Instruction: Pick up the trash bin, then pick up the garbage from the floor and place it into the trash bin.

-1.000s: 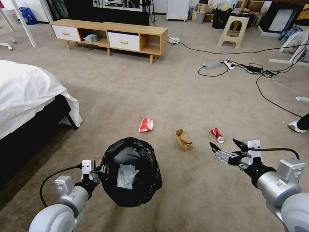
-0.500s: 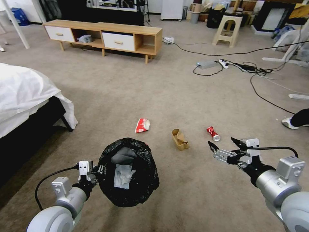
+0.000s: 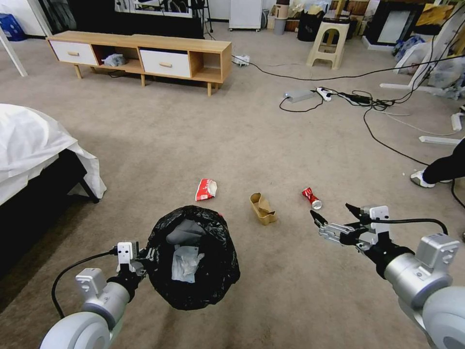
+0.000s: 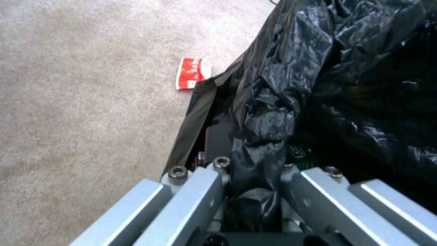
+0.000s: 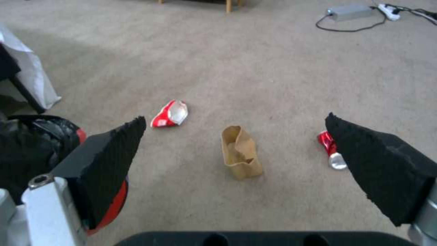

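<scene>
- head view: left gripper [image 3: 145, 255] low on the left, clamped on the rim of the trash bin [image 3: 193, 257], black liner folded over the edge; white tissue [image 3: 185, 264] inside the bin.
- on the carpet [image 3: 242, 145] just beyond the bin: red-white snack wrapper [image 3: 206, 189], crumpled brown paper box [image 3: 262, 209] to its right, crushed red can [image 3: 311, 198] farther right.
- right gripper [image 3: 332, 219] low on the right, spread wide, holding nothing, just short of the can.
- white-sheeted bed [image 3: 34, 150] at left, wooden tv cabinet [image 3: 140, 51] at the far wall, cables [image 3: 368, 102] across the floor at right.
- left wrist view: metal fingers [image 4: 191, 191] pinching a bunched fold of black bag [image 4: 319, 85]; snack wrapper [image 4: 193, 72] on the carpet beside the bin's edge.
- right wrist view: two black foam pads [image 5: 109, 160] well apart, nothing between them but floor; paper box [image 5: 240, 156] upright in the gap, can [image 5: 331, 153] beside the other pad, wrapper [image 5: 170, 113] lying farther off, bin's black liner [image 5: 32, 143] at the edge.
</scene>
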Robot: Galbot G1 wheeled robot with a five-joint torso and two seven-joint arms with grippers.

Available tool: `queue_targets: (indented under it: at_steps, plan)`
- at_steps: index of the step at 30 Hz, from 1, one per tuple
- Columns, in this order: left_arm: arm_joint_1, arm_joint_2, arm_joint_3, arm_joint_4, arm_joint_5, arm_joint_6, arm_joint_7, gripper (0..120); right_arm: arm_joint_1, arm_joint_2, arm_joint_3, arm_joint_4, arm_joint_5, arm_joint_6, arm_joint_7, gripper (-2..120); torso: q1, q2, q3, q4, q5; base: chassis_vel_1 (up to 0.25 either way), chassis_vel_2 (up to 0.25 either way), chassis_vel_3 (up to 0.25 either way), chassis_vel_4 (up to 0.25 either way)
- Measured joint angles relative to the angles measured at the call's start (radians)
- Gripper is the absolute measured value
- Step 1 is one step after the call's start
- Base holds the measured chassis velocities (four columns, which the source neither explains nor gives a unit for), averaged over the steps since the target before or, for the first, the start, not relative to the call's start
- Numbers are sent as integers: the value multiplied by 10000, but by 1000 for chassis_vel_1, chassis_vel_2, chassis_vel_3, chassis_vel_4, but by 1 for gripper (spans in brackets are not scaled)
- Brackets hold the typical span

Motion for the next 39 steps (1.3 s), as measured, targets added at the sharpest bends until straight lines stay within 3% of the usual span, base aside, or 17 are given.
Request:
queue_targets:
  at_steps: [27,39]
  plan:
    - [-90,-23,-98,198,-119,-57,-54,1,268,-250,-293,-313,-531,124,-895,100,0,0,-1,-1,0,-1,1,2,-2]
    - [-68,-43,-114,172,-129,-58,-57,1,280,-242,-254,-297,-528,124,-956,100,0,0,1,-2,-1,-183,178,163,-175]
